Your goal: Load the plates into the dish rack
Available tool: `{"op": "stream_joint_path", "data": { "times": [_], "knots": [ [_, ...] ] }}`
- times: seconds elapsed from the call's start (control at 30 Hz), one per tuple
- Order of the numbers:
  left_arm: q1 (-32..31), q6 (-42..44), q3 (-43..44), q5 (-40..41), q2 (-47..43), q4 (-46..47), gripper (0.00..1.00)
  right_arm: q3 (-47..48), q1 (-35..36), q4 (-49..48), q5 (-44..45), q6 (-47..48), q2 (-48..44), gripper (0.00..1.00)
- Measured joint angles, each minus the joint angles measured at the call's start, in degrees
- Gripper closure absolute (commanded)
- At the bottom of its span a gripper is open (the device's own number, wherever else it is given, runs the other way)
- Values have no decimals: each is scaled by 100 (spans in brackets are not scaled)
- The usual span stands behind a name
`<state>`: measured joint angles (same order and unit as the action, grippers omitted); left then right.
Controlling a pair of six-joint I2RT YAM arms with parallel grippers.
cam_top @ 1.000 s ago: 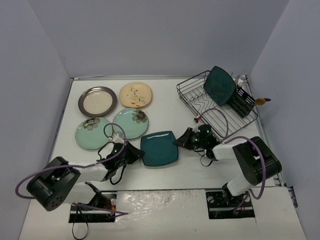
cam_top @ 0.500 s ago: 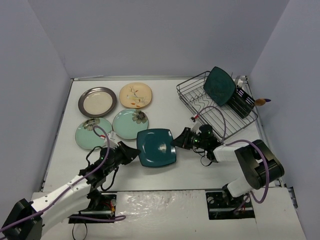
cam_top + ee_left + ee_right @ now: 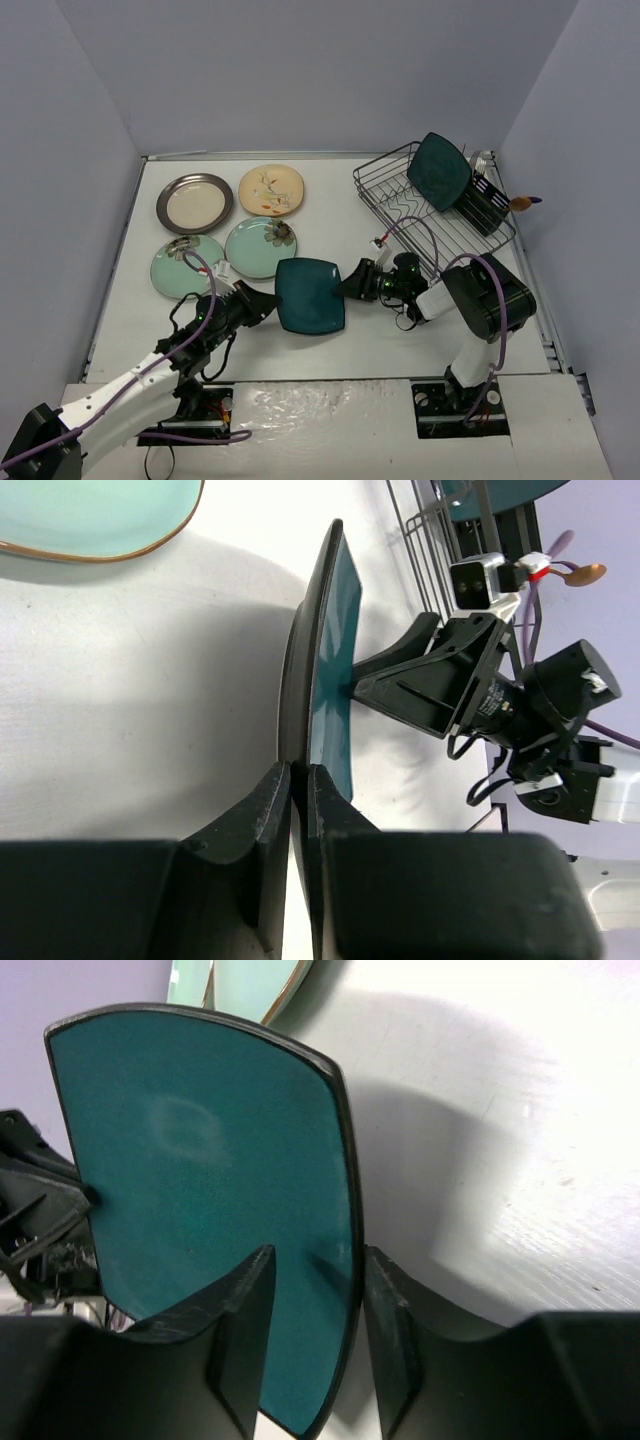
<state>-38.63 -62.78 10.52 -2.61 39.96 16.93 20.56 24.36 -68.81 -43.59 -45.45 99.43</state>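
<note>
Mid-table, one teal plate (image 3: pixel 310 295): left gripper (image 3: pixel 299 778) pinches it, right gripper (image 3: pixel 318 1256) straddles it, open.

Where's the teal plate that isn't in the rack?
The teal plate is near the table's middle in the top view, tipped slightly between the left claw and right claw, beside a mint flower plate.

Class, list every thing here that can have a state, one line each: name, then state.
Left gripper: shut on held plate's rim.
Right gripper: open, astride that plate's opposite rim.
Held plate: tilted up slightly.
Racked plate: upright in rack.
Rack: one plate loaded.
Left mint plate: flat on table.
Right mint plate: flat.
Floral plate: flat.
Grey-rimmed plate: flat.
</note>
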Motion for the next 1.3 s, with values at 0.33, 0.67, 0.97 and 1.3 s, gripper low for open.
{"op": "stream_joint_path", "data": {
  "times": [0.33, 0.67, 0.97, 1.3],
  "knots": [
    [0, 18, 0, -13, -576, -164, 100, -1, 6, -454, -423, -235, 506, 44],
    [-4, 15, 0, -11, -313, -131, 100, 21, 20, -897, -759, -444, 651, 31],
    [-3, 15, 0, 118, -332, 1, 100, 117, 72, -1036, -872, -503, 763, 29],
    [-4, 17, 0, 216, -504, 0, 100, 212, 156, -1226, -903, -546, 905, 25]
  ]
}}
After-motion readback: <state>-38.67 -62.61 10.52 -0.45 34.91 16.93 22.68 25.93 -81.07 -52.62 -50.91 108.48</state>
